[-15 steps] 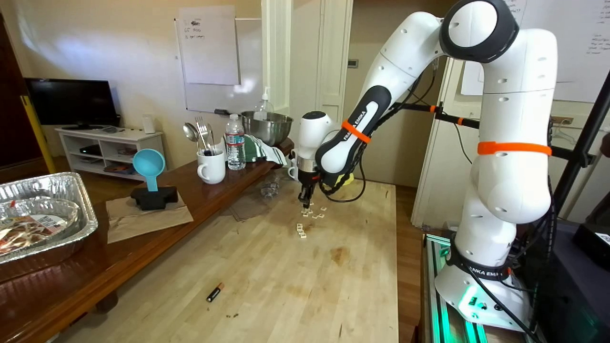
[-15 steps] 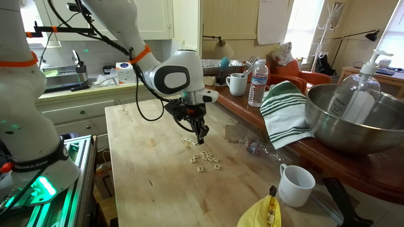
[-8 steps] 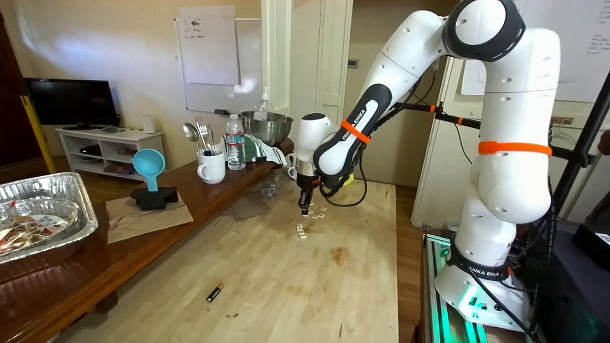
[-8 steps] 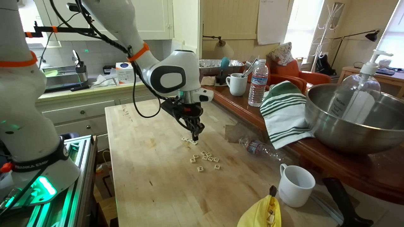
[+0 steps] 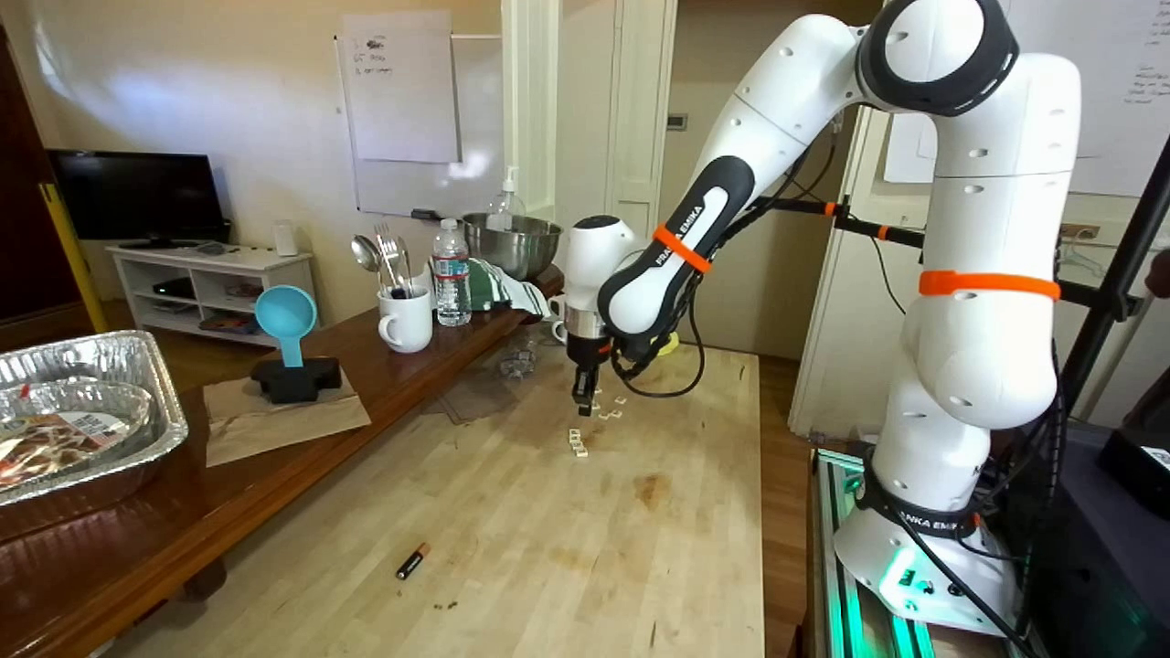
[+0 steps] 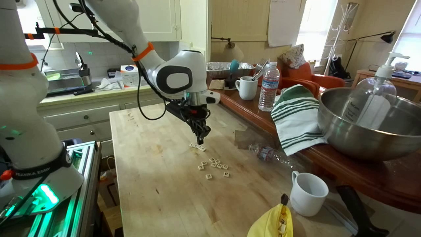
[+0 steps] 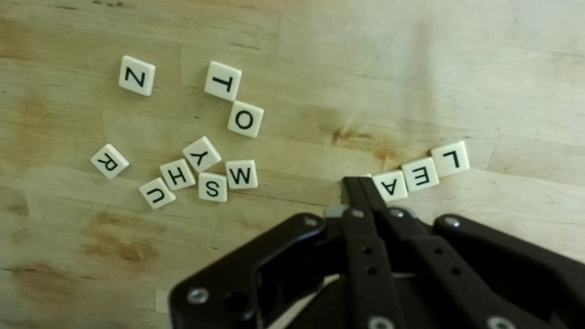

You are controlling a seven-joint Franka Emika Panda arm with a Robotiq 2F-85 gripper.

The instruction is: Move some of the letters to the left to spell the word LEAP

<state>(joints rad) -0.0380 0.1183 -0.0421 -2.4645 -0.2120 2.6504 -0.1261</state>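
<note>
Tightly pinched: claw (image 7: 359,181), over the counter (image 7: 297,87) | L tile (image 7: 450,158), E tile (image 7: 420,174), A tile (image 7: 390,185): in a line on it | fourth tile (image 6: 203,149): next to A tile, mostly hidden behind claw in wrist view | T tile (image 7: 223,81), O tile (image 7: 245,119): close together, well away from A tile

Wrist view: a letter tile (image 7: 366,175) mostly hidden, unreadable, behind the end effector (image 7: 358,178)
In an exterior view the letters (image 5: 577,444) are too small to read; the bottom edge of an exterior view cuts off a yellow pouch (image 6: 269,223).
</note>
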